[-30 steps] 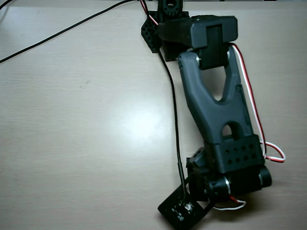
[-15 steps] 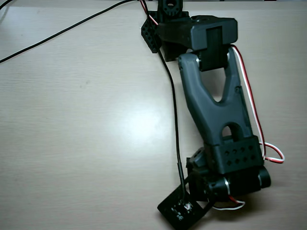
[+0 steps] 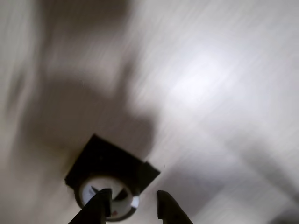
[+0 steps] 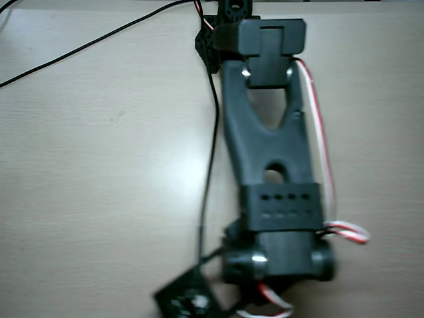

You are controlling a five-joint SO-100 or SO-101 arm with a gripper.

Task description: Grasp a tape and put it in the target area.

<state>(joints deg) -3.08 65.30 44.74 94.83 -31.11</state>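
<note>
Wrist view: blurred; tape [image 3: 122,215] seen at lower left over target area [image 3: 105,156].
Gripper [image 3: 133,205]: jaws held apart, nothing clasped.

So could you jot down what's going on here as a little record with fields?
Arm: dark arm stretched over the beige table
Gripper: gripper open, one finger overlapping the tape in the wrist view
Tape: tape lies at the square's lower edge
Target area: black square, blurred
Overhead view: tape and square not visible
Other: camera board, black cable
</note>
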